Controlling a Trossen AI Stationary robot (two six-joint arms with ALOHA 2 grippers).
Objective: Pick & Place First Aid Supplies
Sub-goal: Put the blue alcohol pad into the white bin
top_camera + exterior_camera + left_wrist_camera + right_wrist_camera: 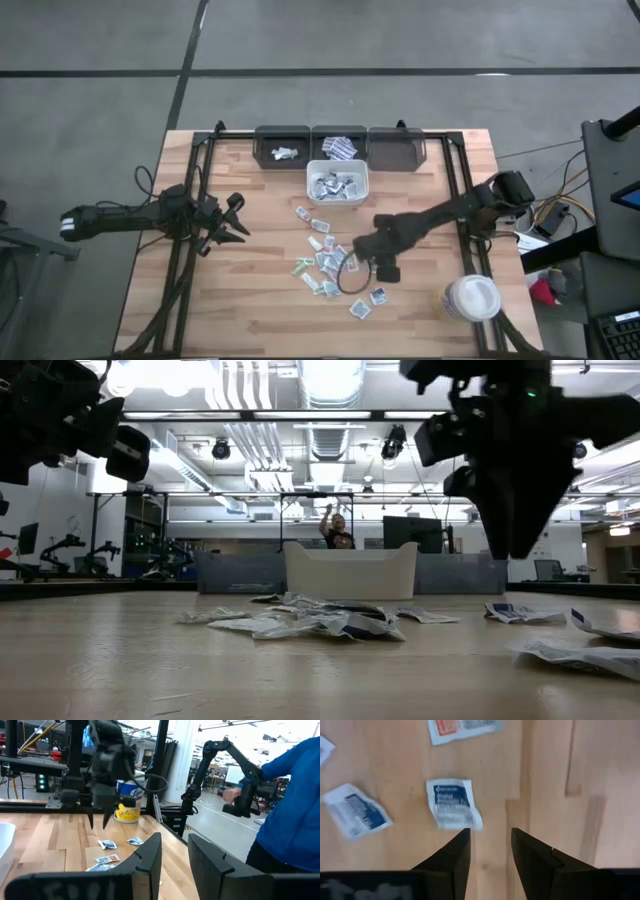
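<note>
The first aid supplies are small white sachets with blue print, scattered flat on the wooden table's middle; more fill the white bin. My right gripper hangs open above the table at the right edge of the scatter, fingers pointing down, holding nothing. In its wrist view one sachet lies just beyond its fingertips, with another sachet beside that one. My left gripper waits open at the table's left, held level above the wood and holding nothing.
Three dark bins stand in a row at the far edge; two of them hold sachets. A white round lidded tub stands near the front right corner. A dark frame runs along the table's sides. A person in blue stands beyond the table.
</note>
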